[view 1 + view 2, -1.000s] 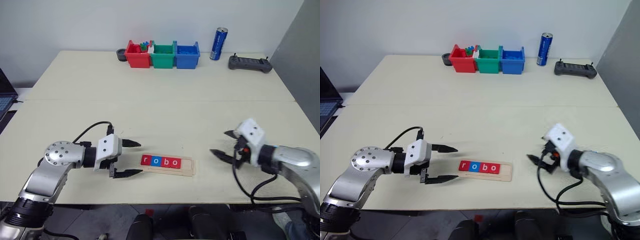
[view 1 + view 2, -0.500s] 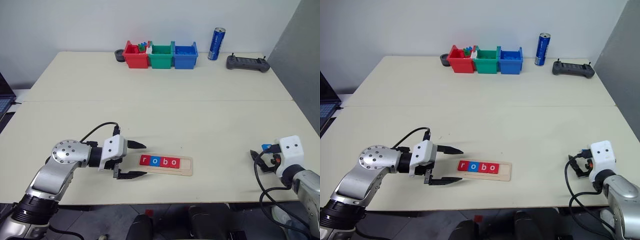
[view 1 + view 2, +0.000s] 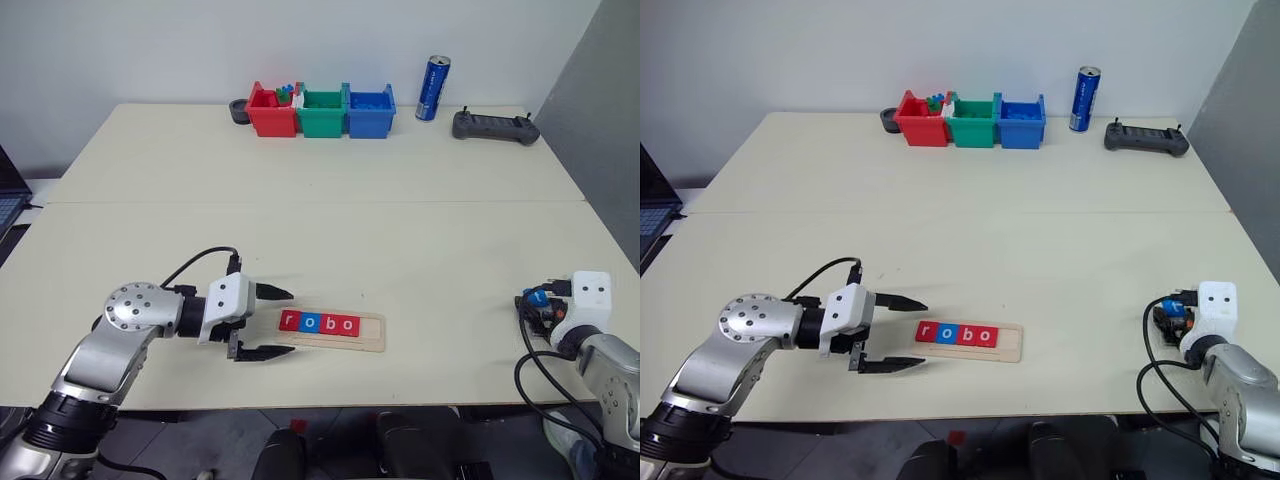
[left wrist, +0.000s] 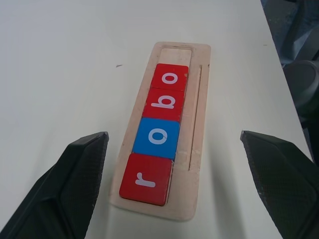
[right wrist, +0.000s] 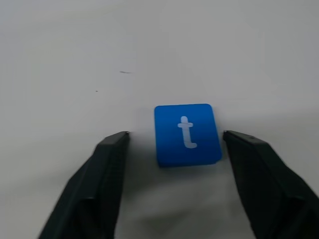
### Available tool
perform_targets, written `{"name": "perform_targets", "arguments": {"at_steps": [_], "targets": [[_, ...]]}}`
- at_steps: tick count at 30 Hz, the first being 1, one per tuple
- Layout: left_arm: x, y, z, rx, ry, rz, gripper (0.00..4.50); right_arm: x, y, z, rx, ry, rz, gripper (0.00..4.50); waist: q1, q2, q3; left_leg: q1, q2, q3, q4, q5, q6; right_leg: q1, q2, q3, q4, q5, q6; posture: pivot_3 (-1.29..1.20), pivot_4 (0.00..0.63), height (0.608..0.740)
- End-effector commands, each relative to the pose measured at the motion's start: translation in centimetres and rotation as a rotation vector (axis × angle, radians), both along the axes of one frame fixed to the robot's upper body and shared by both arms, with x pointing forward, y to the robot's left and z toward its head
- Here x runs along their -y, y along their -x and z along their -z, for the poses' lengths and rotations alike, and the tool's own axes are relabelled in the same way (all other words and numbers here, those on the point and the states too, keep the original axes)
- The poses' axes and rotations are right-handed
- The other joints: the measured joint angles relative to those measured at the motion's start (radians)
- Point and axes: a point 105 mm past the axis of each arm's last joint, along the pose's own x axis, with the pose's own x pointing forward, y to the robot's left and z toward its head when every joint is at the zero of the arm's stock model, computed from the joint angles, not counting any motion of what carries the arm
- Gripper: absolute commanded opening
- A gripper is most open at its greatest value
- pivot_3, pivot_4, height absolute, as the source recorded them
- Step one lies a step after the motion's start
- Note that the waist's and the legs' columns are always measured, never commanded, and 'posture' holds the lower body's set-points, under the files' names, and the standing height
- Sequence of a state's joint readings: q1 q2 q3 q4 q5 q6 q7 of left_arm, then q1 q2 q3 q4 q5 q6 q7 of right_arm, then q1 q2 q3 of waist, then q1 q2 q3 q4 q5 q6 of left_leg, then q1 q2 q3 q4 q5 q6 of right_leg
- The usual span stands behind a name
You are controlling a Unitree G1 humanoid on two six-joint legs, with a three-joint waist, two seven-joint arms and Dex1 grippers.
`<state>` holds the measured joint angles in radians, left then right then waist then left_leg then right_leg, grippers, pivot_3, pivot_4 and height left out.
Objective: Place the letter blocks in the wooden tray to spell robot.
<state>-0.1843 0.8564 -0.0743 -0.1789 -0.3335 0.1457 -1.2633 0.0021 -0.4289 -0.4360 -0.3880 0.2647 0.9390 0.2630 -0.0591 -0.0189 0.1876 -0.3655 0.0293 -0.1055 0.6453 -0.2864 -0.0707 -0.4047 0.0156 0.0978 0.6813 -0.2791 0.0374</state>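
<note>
My right gripper (image 5: 174,144) is standing open around the blue t block (image 5: 187,134), not touching it; my left gripper (image 4: 174,149) is waiting open beside the wooden tray (image 4: 199,124).

wooden tray (image 3: 372,333): r-o-b-o seated; blue t block (image 5: 187,134): flat on table

"robo" on tray tiles (image 4: 158,134); "t" tile (image 5: 187,134)

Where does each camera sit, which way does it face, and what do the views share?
Head views: high, looking forward and down over the table; both arms show.
Left wrist view: along the open left gripper at the wooden tray spelling r, o, b, o.
Right wrist view: along the right gripper at the blue t block, fingers either side, not touching.
Shared: tray and t block also appear in head views.
</note>
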Motion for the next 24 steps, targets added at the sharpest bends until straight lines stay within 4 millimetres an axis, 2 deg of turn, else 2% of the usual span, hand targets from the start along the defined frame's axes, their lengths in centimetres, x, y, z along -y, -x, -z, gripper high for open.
{"name": "perform_targets", "arguments": {"at_steps": [1, 2, 7, 10, 12, 15, 20, 24], "targets": [[-0.4, 0.1, -1.0, 0.036, -0.001, 0.005, 4.5, -1.2, 0.3, 0.2, -0.02, 0.015, -0.048, 1.81, 0.0, 0.0, 0.0, 0.0, 0.0, 0.0, 0.0, 0.0, 0.0, 0.0, 0.0, 0.0, 0.0, 0.0, 0.0, 0.0, 0.15, 0.74], [-0.5, 0.1, -0.9, 0.035, -0.001, 0.004, 4.5, -1.9, 0.3, 0.0, -0.015, 0.024, -0.076, 1.47, 0.0, 0.0, 0.0, 0.0, 0.0, 0.0, 0.0, 0.0, 0.0, 0.0, 0.0, 0.0, 0.0, 0.0, 0.0, 0.0, 0.15, 0.74], [-0.7, 0.2, -0.9, 0.03, -0.002, 0.004, 4.5, -7.6, 0.4, -1.2, 0.022, -0.001, -0.235, 1.46, -0.007, 0.0, 0.0, 0.0, 0.0, 0.0, 0.0, 0.0, 0.0, 0.0, 0.0, 0.0, 0.0, 0.0, 0.001, 0.0, 0.15, 0.74], [-0.8, 0.2, -0.9, 0.027, -0.003, 0.008, 4.5, -11.7, 1.4, -1.0, 0.015, -0.034, -0.306, 1.46, -0.006, 0.0, 0.0, 0.0, 0.001, -0.001, 0.0, 0.0, 0.0, -0.001, 0.001, 0.0, 0.001, -0.001, 0.001, 0.0, 0.15, 0.74], [-0.8, 0.2, -0.8, 0.026, -0.004, 0.01, 4.5, -13.3, 1.9, -0.8, 0.008, -0.047, -0.322, 1.46, -0.004, 0.0, 0.0, -0.001, 0.001, -0.001, 0.0, 0.0, 0.0, -0.001, 0.0, 0.0, 0.0, -0.001, 0.002, 0.0, 0.15, 0.74], [-0.7, 0.3, -0.7, 0.024, -0.004, 0.015, 4.5, -14.3, 2.3, -0.5, 0.0, -0.053, -0.316, 1.46, 0.0, 0.0, 0.0, -0.001, 0.0, -0.001, 0.0, 0.0, 0.0, -0.001, 0.0, 0.0, -0.001, -0.001, 0.002, 0.0, 0.15, 0.74], [-0.3, 0.5, -0.7, 0.027, -0.002, 0.024, 4.5, -14.2, 2.1, 0.7, -0.02, -0.088, -0.227, 1.46, 0.0, 0.0, 0.0, -0.001, 0.0, -0.001, 0.0, 0.0, 0.0, -0.001, 0.0, -0.001, 0.0, -0.003, 0.004, 0.0, 0.15, 0.74], [-0.4, 0.5, -0.7, 0.03, -0.004, 0.023, 4.5, -14.3, 1.4, -0.1, 0.034, -0.127, -0.187, 2.8, 0.0, 0.0, -0.001, 0.0, 0.001, -0.001, 0.0, 0.0, 0.0, -0.001, 0.0, -0.001, 0.0, -0.003, 0.004, 0.0, 0.15, 0.74]]}}
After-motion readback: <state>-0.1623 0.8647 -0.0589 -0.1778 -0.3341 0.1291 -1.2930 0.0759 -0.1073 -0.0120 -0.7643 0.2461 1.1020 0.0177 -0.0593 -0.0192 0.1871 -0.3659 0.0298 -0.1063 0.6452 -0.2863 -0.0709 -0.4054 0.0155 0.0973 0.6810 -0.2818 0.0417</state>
